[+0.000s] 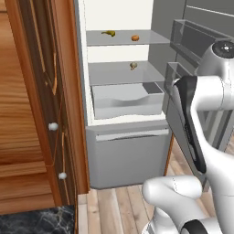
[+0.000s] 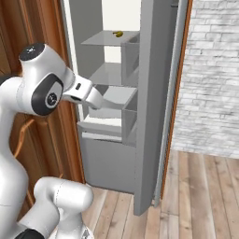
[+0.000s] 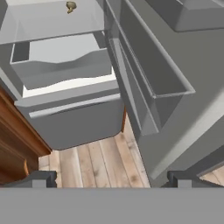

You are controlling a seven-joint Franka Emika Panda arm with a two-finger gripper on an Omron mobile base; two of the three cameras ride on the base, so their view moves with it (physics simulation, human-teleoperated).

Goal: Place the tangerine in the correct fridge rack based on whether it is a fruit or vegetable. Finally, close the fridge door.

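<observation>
Wood-floored and brick-walled, the kitchen framed your open fridge, where the tangerine (image 1: pixel 135 38) already sat on the top fridge rack (image 1: pixel 123 40) near a curved yellow item (image 1: pixel 109 33), with a tan lumpy item (image 1: pixel 133 66) 1 shelf below, above the grey drawer (image 1: pixel 125 103). Your gripper (image 3: pixel 111 177) hung empty, jaws spread wide, low beside the fridge door (image 2: pixel 154 107), whose inner bins faced the hand. Sorting looked done; you were apparently positioned to swing that door shut.

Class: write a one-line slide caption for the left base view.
Open fridge: tangerine on the top fridge rack beside a banana.
</observation>
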